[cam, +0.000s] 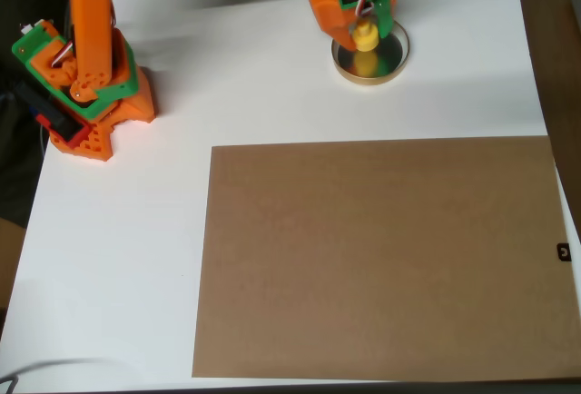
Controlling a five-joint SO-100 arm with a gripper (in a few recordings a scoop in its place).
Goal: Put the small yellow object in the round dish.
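in the overhead view the gripper (363,29) at the far right pinches the yellow piece (365,36) between its jaws, right over the round dish (395,60). best to lower gently and open only once it sits inside the rim.

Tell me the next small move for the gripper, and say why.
Probably open the jaws and release. The gripper holds the small yellow object right over the round dish, inside its rim in the overhead view. Whether it already touches the dish floor is unclear, so ease down slightly first.
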